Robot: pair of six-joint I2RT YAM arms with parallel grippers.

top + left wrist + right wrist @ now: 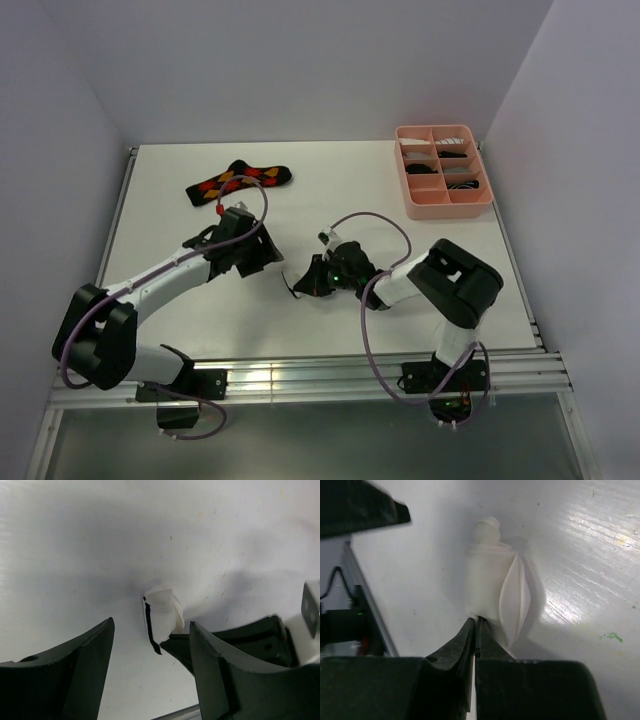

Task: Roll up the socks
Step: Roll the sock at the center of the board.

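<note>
Right tool (476, 624) — white sock (492, 580) at tips

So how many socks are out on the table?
2: a black fabric sock with red-orange diamonds far left, and a rolled white sock pinched by the right gripper mid-table. The pink compartment tray may hide more.

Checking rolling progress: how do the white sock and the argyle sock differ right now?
The white sock is bunched into a compact roll; the argyle sock lies flat, stretched out. The shut right pincer pinches the white sock's edge; nothing touches the argyle sock. The white sock is pale with a black stripe; the argyle sock is black with red-orange diamonds. Both lie on the table.
</note>
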